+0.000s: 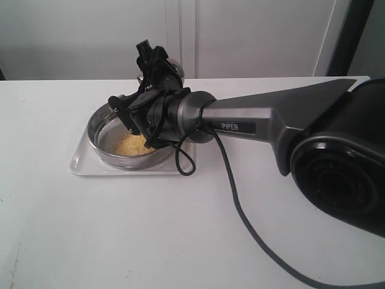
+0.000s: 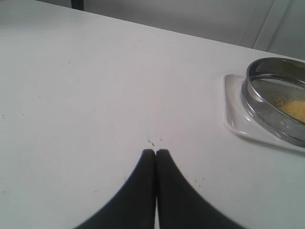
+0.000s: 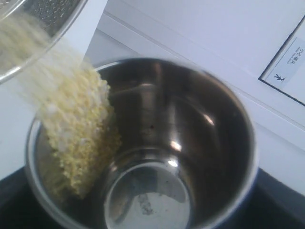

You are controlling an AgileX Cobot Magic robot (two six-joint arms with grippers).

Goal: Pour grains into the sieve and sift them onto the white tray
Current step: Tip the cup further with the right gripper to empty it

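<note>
**Reporter:** Why the tilt?
**Photographer:** The right gripper (image 1: 159,63), jaws wide around the steel cup (image 3: 157,143), tipped it over the sieve's (image 1: 105,129) one o'clock rim so the grains (image 3: 78,138) streamed onto the mesh. The sieve sat in the white tray (image 1: 81,162).
**Reporter:** Room?
**Photographer:** Bare table (image 1: 120,229) lay from six to nine o'clock. The left gripper (image 2: 156,152) hung closed and empty.

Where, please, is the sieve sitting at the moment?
In the exterior view the sieve sits left of centre, inside the white tray on the table, beneath the right end effector, with grains piled on its mesh.
</note>
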